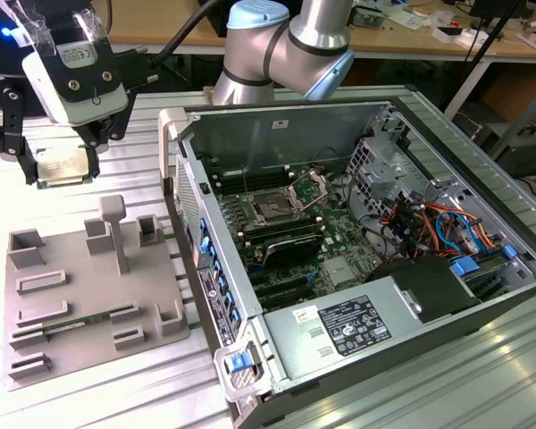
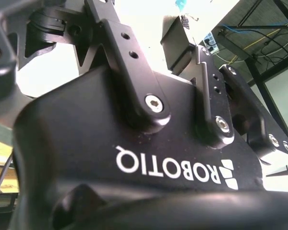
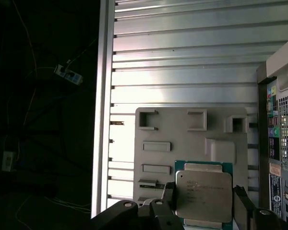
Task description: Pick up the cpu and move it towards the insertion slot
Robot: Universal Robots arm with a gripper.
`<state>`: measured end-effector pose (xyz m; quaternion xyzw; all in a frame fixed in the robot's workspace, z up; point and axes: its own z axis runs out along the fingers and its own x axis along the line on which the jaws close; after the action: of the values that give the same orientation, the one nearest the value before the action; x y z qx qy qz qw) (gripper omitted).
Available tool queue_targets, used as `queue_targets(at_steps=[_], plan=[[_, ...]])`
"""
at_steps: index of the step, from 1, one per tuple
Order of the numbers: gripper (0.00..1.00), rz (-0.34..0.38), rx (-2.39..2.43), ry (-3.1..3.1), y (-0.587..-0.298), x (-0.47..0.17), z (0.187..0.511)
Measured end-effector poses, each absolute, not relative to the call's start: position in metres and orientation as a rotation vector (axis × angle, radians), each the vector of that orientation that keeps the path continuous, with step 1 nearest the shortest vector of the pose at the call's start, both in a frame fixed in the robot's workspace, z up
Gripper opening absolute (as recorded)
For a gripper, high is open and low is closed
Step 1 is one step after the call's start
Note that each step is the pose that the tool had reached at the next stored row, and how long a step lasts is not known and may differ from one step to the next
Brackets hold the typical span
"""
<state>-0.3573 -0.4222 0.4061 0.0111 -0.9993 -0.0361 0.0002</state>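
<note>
Black two-finger gripper (image 1: 61,163): clamped on edges of flat silvery square cpu (image 3: 203,194), keeping it level; grey plastic tray (image 3: 182,139) apparently beneath, clear of it.

Upper left in the exterior view, the black two-fingered gripper (image 1: 61,163) is covering two side edges of the flat silvery square cpu (image 1: 62,171). The silver-and-blue robot arm (image 1: 290,40) is running off the top edge; the bottom edge is cropping the open grey computer case (image 1: 250,134).
</note>
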Motion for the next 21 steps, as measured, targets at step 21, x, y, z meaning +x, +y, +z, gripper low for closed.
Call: queue_targets(at_steps=[21], plan=[[0.55,-0.113,0.035,-3.139,-0.422,-0.346,0.406]])
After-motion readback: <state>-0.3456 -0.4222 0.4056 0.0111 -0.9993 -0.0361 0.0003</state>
